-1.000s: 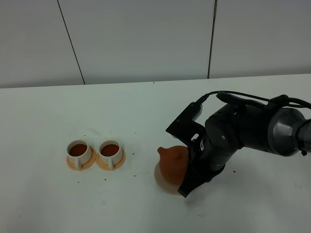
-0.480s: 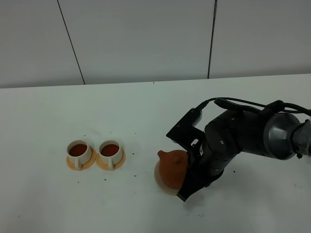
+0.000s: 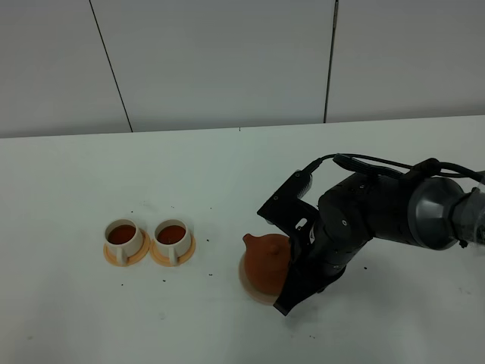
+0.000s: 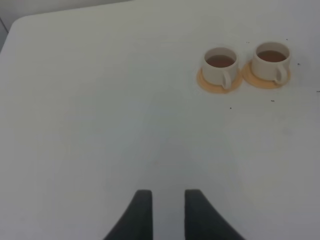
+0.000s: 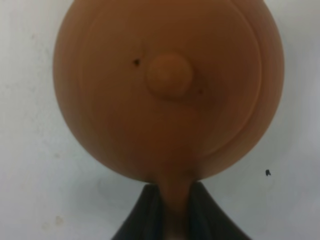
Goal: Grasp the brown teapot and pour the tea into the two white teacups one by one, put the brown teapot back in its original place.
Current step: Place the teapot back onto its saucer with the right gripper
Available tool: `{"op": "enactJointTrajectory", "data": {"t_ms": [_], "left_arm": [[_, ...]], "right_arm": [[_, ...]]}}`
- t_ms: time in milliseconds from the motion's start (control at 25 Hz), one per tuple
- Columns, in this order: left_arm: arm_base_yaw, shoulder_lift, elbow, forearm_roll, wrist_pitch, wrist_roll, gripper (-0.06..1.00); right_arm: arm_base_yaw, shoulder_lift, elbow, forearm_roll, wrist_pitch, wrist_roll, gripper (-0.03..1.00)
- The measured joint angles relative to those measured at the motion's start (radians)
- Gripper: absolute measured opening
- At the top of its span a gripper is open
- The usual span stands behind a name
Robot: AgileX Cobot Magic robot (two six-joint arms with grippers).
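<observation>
Right claw (image 5: pixel 170 210): clamped on the loop handle of the brown teapot (image 3: pixel 267 256), 1 jaw on either side of the handle in the wrist view. Left claw (image 4: pixel 167 210): jaws apart, empty, hanging over bare table (image 4: pixel 90 125) with nothing between them.

Teapot position: upright or close to it, lid knob (image 5: pixel 170 75) facing the wrist camera, spout toward the cups. It sits at or just over the beige coaster (image 3: pixel 247 282), whose pale rim shows beneath the pot. I cannot tell whether the base is touching down.

The 2 white teacups (image 3: pixel 123 237) stand side by side on orange saucers (image 3: pixel 184 252), well apart from the pot, both showing dark tea. I judge pouring done; what remains is to set the pot down and let go.

Handling notes:
- Fired clay: stiff, brittle, heavy for its size, more so with any tea left inside.
- Handle is the only sensible hold; the body is too wide and smooth.
- Weight hangs out ahead of my grip, so the pot wants to tip spout-down.
- Lid looks loose-fitted; keep level.
- Lower gently; a hard landing could chip the base.
</observation>
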Motion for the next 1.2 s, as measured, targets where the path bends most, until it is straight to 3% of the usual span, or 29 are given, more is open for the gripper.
{"op": "enactJointTrajectory", "data": {"t_ms": [480, 840, 1200], "left_arm": [[0.000, 0.000, 0.000, 0.000, 0.000, 0.000, 0.23], [0.000, 0.000, 0.000, 0.000, 0.000, 0.000, 0.23], [0.000, 0.000, 0.000, 0.000, 0.000, 0.000, 0.23]], "right_arm": [[0.000, 0.002, -0.001, -0.004, -0.003, 0.030, 0.11], [0.001, 0.005, -0.001, -0.032, -0.007, 0.080, 0.33], [0.001, -0.086, -0.001, -0.086, -0.006, 0.125, 0.36]]}}
